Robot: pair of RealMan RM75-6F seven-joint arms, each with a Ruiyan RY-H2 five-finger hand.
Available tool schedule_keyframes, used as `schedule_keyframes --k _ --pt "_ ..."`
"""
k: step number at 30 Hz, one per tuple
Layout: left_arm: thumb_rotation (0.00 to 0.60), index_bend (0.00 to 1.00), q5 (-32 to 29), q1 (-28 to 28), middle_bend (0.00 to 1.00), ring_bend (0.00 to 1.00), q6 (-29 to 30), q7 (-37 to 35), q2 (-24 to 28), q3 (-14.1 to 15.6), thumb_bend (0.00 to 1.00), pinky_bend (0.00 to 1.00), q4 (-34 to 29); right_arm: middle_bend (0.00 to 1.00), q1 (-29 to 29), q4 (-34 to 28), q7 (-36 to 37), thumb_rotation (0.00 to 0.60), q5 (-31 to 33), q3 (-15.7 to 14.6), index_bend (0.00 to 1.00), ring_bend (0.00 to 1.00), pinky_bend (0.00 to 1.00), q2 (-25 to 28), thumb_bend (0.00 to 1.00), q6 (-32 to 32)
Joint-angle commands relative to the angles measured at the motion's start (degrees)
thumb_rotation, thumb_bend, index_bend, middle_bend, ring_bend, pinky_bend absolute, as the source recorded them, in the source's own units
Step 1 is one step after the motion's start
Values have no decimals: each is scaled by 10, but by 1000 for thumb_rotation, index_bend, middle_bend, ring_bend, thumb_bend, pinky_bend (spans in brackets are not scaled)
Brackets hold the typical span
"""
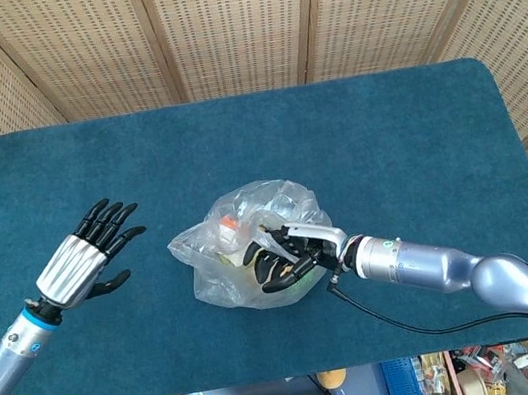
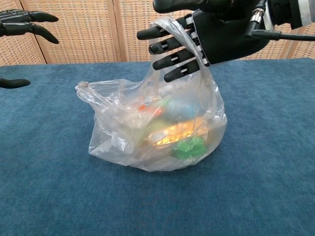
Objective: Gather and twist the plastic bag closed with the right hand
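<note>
Chest view shows the clear plastic bag [image 2: 157,132] sitting in the middle of the blue table [image 2: 266,196]. The right hand [image 2: 206,37] is above it, fingers spread, with a strip of the bag's top caught against its palm. The left hand [image 1: 87,258] is open and holds nothing. The bag looks thin, soft and slippery, so grab the loose top. Inside are small colorful things, green and orange.
</note>
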Motion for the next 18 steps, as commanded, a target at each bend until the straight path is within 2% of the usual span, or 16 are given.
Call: schedule_keyframes --k 1,9,18 --pt "600 198 38 -43 0 0 37 11 -78 2 302 0 97 528 0 4 0 600 3 0 378 415 416 1 28 0" --pt "600 199 39 -84 0 0 78 -36 -182 4 303 0 235 528 6 20 -6 600 10 0 379 415 416 -3 45 -6" --pt "600 204 28 -104 0 0 97 -68 -237 32 302 0 361 529 17 44 -9 600 17 -8 381 415 416 -5 55 -11"
